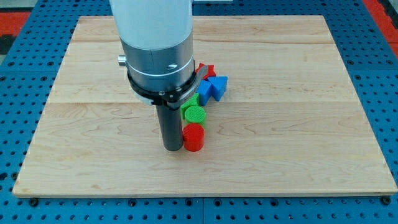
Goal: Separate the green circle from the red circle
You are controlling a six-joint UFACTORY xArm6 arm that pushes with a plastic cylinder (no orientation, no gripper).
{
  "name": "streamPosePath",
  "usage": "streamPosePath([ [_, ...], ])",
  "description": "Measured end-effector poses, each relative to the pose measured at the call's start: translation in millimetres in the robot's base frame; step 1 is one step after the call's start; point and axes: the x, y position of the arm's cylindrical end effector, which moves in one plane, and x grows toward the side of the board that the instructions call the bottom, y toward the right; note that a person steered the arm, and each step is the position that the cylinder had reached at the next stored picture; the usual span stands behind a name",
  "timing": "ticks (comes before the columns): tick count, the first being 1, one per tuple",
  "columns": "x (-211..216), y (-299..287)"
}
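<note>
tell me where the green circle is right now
The green circle sits near the board's middle, touching the red circle just below it, with my tip at their left.

Lighting was bright and even, pretty much from overhead; my rod only threw a soft, short shadow on the tabletop [298, 93]. Everything looked sharp, no glare.

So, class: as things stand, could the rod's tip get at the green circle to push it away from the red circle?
Probably yes. My tip sits just left of the red circle, with the green circle right above it; nothing blocks the green circle's left side.
</note>
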Motion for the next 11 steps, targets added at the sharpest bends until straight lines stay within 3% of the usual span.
streamPosePath([
  [3,-26.6,1.7],
  [11,-30.9,107.0],
])
